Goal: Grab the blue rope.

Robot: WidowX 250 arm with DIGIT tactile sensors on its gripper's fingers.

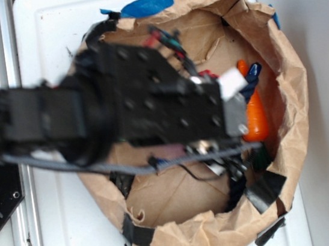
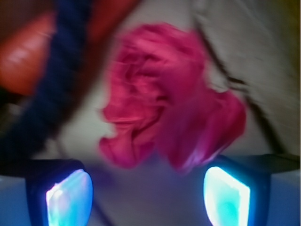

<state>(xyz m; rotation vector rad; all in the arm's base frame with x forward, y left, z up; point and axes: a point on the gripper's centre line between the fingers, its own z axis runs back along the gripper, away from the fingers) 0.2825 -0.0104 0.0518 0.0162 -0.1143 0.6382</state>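
**Ana:** While the black arm hangs over the crumpled brown paper bag [image 1: 277, 53] on the white desk [image 1: 64, 233], where is the blue rope?

**Ben:** Inside the bag, at its right side. In the overhead view only one dark navy end [image 1: 251, 75] shows, poking out past the arm, right against the top of the orange carrot toy [image 1: 256, 117]. The wrist view shows more: the blue rope [image 2: 59, 80] runs as a thick twisted strand down the left of the picture, lying across the carrot, which is blurred there.

**Ana:** And the gripper?

**Ben:** The gripper [image 2: 148, 193] has its two fingers spread wide apart with nothing between them. Straight ahead of it is a crumpled pink cloth [image 2: 164, 108], not the rope.

**Ana:** So which step is this?

**Ben:** I judge it the approach; nothing is grabbed yet. The next move probably calls for shifting toward the left of the wrist picture until the rope sits between the fingers, then lowering and closing, without catching the cloth or the carrot.
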